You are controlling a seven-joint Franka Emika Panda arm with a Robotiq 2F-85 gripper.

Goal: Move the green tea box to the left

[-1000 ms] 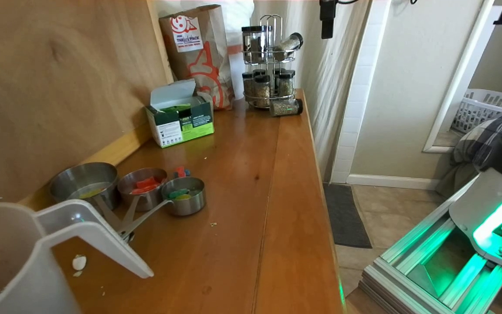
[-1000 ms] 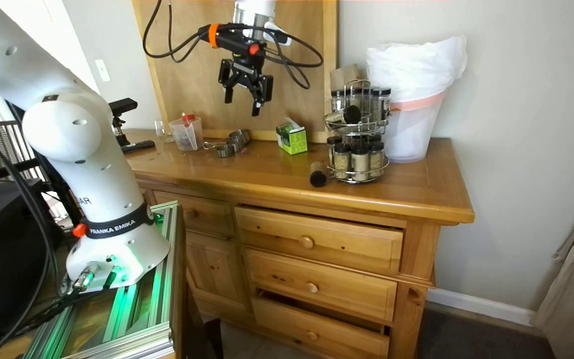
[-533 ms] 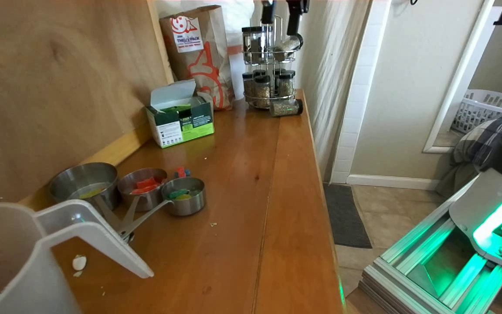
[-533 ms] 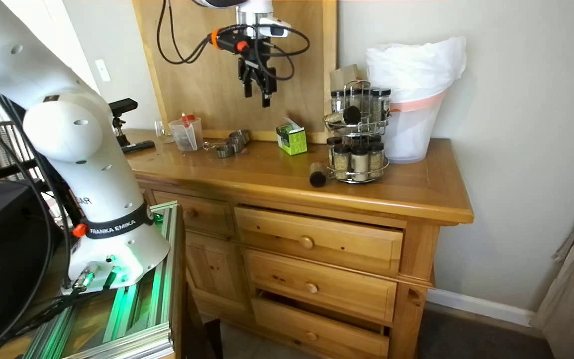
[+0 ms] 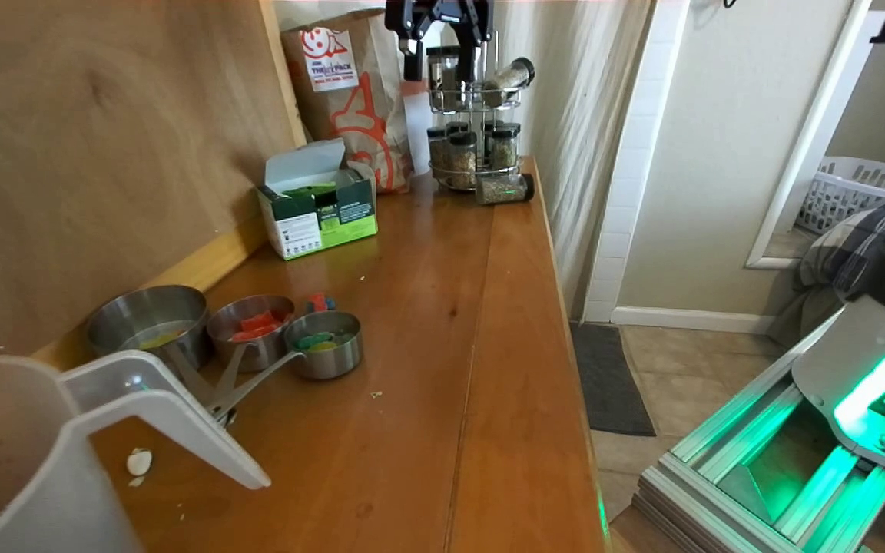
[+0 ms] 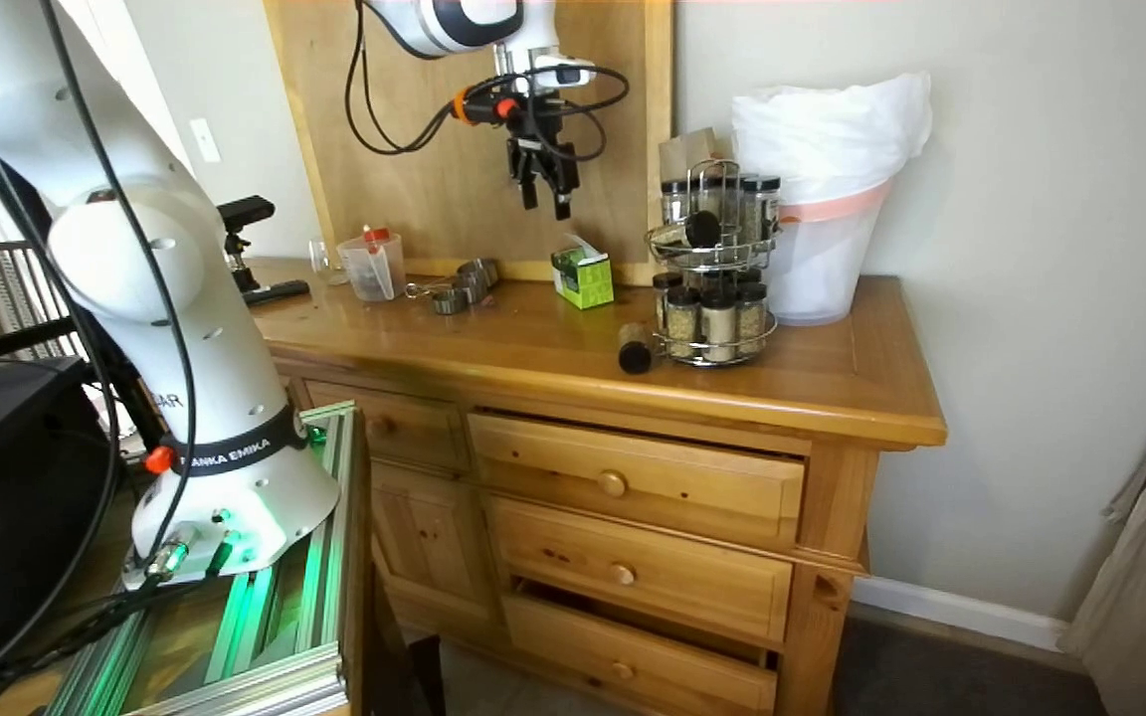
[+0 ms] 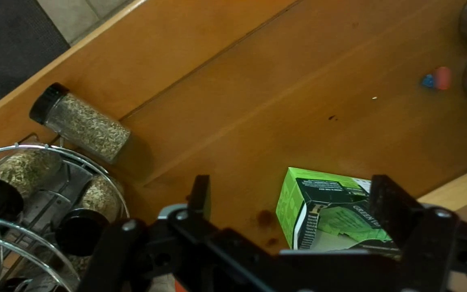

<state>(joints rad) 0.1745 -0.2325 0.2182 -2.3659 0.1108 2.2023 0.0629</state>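
The green tea box (image 5: 325,220) stands on the wooden counter against the wooden back panel, lid flap open, in both exterior views (image 6: 586,282). It has bright green lower faces, a dark green upper band and a white printed end. In the wrist view the box (image 7: 322,190) lies below the jaws, and green packets show inside; its right part is hidden by a finger. My gripper (image 5: 439,71) is open and empty, high above the counter; in an exterior view the gripper (image 6: 546,204) appears above and slightly left of the box. Both fingertips (image 7: 291,186) show in the wrist view.
A wire spice rack (image 6: 712,264) with jars and a fallen jar (image 5: 505,189) stand near the box. A brown paper bag (image 5: 358,107) is behind it. Metal measuring cups (image 5: 327,353) and a plastic jug (image 5: 28,430) stand along the panel. The counter's front edge (image 6: 633,388) is exposed.
The gripper has moved over the counter toward the box and turned; in an exterior view it shifted right, in the other it shifted left. The box has not moved.
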